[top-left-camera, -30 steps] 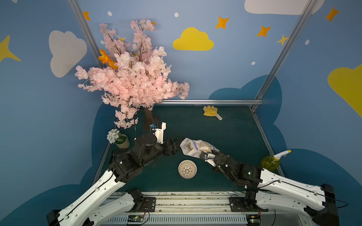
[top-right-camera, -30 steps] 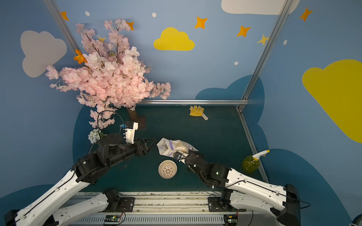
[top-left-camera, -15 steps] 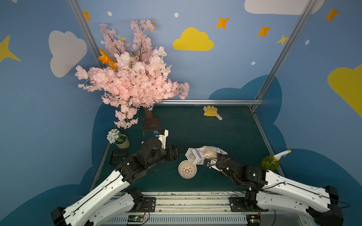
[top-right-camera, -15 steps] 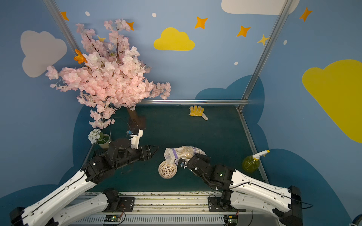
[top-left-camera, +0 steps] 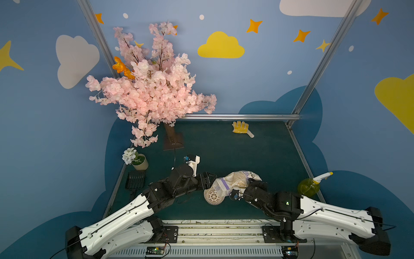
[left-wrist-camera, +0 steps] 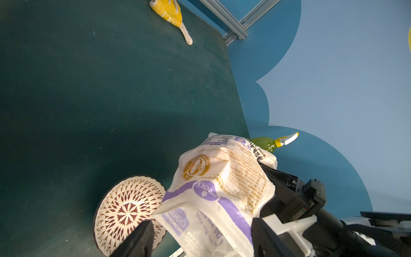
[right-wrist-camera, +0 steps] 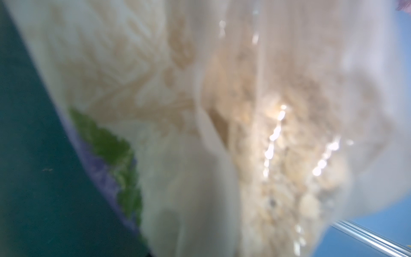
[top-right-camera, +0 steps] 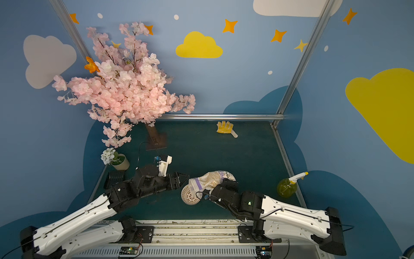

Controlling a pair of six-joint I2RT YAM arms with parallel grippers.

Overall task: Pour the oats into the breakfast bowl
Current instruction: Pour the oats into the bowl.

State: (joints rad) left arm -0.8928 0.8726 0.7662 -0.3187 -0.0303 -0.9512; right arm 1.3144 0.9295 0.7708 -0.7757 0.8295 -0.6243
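Green tabletop [top-left-camera: 224,152], lower middle in a top view: my right claw [top-left-camera: 251,182] is pinching the oats bag [top-left-camera: 233,180], and my left claw [left-wrist-camera: 201,224] is spread at the bag's low end, which overlaps the bowl [top-left-camera: 211,198] rim. I'd tip slowly and centre it first. Count: one bag, one bowl, two claws.

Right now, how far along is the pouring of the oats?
Done: the right claw holds the bag of oats near the bowl. In hand: the open left claw sits at the bag's lower end. Left: the bowl shows no oats yet.
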